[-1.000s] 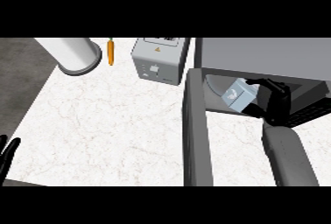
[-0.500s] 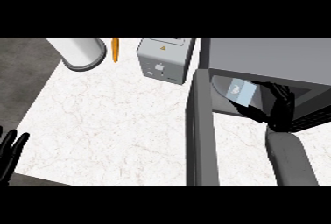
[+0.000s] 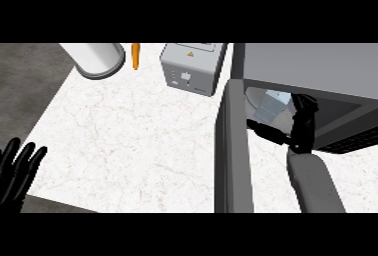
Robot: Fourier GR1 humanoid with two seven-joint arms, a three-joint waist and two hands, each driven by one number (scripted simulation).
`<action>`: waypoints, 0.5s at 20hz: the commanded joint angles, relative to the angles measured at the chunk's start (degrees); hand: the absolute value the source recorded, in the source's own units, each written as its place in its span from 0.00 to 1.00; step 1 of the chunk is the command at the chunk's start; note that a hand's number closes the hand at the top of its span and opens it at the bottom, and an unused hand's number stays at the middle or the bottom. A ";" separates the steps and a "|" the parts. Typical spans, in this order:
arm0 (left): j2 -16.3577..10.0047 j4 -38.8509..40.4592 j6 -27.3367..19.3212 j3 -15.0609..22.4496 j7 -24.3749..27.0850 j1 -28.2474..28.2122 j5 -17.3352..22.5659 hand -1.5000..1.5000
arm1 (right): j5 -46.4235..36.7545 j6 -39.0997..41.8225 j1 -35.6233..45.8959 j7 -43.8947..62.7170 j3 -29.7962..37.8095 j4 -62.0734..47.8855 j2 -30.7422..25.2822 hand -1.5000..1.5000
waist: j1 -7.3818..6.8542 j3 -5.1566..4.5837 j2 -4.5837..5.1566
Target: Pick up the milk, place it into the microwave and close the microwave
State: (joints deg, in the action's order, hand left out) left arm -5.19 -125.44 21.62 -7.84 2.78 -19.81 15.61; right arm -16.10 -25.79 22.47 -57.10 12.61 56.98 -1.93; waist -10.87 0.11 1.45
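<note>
The milk [image 3: 269, 103], a pale blue-grey carton, stands upright inside the open microwave [image 3: 310, 70] at the right. The microwave's grey door [image 3: 229, 150] swings out toward me, left of the opening. My right hand [image 3: 303, 122] reaches into the cavity. Its fingers [image 3: 304, 104] rest straight beside the carton's right side, and its thumb [image 3: 264, 131] is spread out below the carton. They do not look curled round it. My left hand [image 3: 18, 172] rests open at the lower left edge, fingers up.
At the back of the white marble counter [image 3: 133, 135] stand a white cylinder [image 3: 96, 59], an orange carrot [image 3: 136, 55] and a small grey appliance [image 3: 192, 67]. Dark floor lies beyond the counter's left edge.
The milk has gone deeper into the microwave with my right hand, and the thumb has spread away from it. My left hand has risen into view at the lower left.
</note>
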 commanded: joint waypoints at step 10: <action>1.27 1.57 -0.97 2.82 -0.55 1.87 -2.85 0.00 | 0.16 0.86 11.91 16.25 3.59 -13.32 -2.47 0.00 | -0.05 -0.15 2.05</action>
State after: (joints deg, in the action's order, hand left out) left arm -4.33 -124.58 20.90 -5.61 2.31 -18.31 13.28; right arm -16.43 -26.41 26.42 -54.64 13.73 53.16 -2.06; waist -9.91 -0.25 0.99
